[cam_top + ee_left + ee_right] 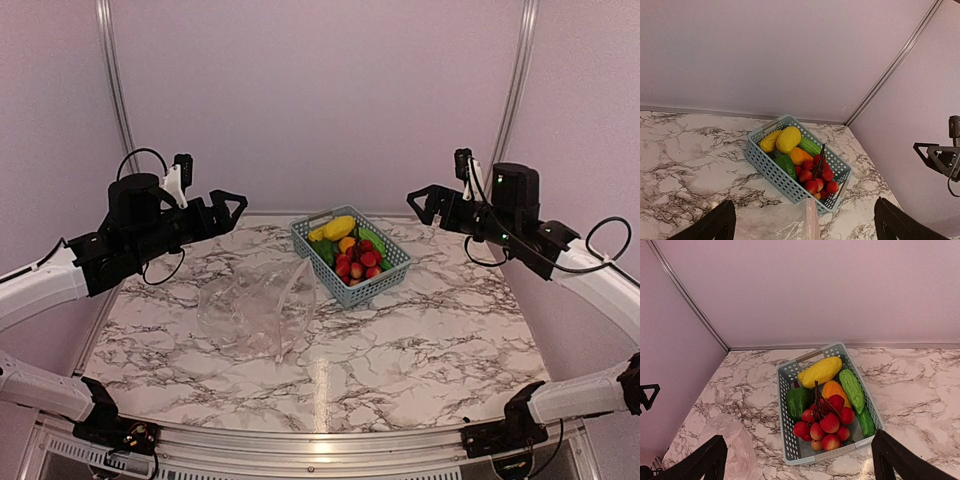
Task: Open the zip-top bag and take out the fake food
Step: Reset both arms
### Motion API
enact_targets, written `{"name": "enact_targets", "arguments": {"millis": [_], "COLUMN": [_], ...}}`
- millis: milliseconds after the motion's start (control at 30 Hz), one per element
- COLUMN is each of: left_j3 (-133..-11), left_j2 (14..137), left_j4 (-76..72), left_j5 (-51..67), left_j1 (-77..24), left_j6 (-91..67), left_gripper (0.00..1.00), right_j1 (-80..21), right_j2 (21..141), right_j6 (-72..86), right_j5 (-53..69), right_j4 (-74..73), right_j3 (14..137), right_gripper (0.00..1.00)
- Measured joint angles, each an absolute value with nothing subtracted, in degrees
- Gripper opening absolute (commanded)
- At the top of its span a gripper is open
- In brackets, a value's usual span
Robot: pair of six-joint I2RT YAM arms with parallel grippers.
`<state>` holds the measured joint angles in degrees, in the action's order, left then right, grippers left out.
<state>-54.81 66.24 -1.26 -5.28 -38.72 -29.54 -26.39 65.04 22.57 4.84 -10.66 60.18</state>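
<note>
The clear, crinkly zip-top bag (258, 310) lies flat on the marble table, left of centre, and I see nothing inside it. Its pinkish zip strip (811, 220) points toward the basket. The fake food (350, 250) sits in the basket: yellow corn, an orange piece, green cucumber pieces and a cluster of red fruits (829, 422). My left gripper (236, 205) hangs open above the table's back left, holding nothing. My right gripper (415, 203) hangs open at the back right, also holding nothing. Both are well above the bag and the basket.
A blue-grey lattice basket (385, 283) stands at the back centre, just right of the bag. Pink walls with metal corner posts (515, 90) close in the back and sides. A raised metal rim (300, 440) runs along the table's near edge.
</note>
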Motion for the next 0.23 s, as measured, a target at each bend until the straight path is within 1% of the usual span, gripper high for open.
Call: {"name": "enact_targets", "arguments": {"millis": [233], "left_j3": [-54.8], "left_j2": [66.2], "left_j4": [-1.2], "left_j5": [-5.7], "left_j1": [-38.7], "left_j6": [-29.5], "left_gripper": [0.99], "right_j1": [-26.4], "right_j2": [65.0], "right_j6": [22.6], "right_j5": [4.9], "right_j4": [-10.8], "right_j3": [60.2], "right_gripper": [0.99]}}
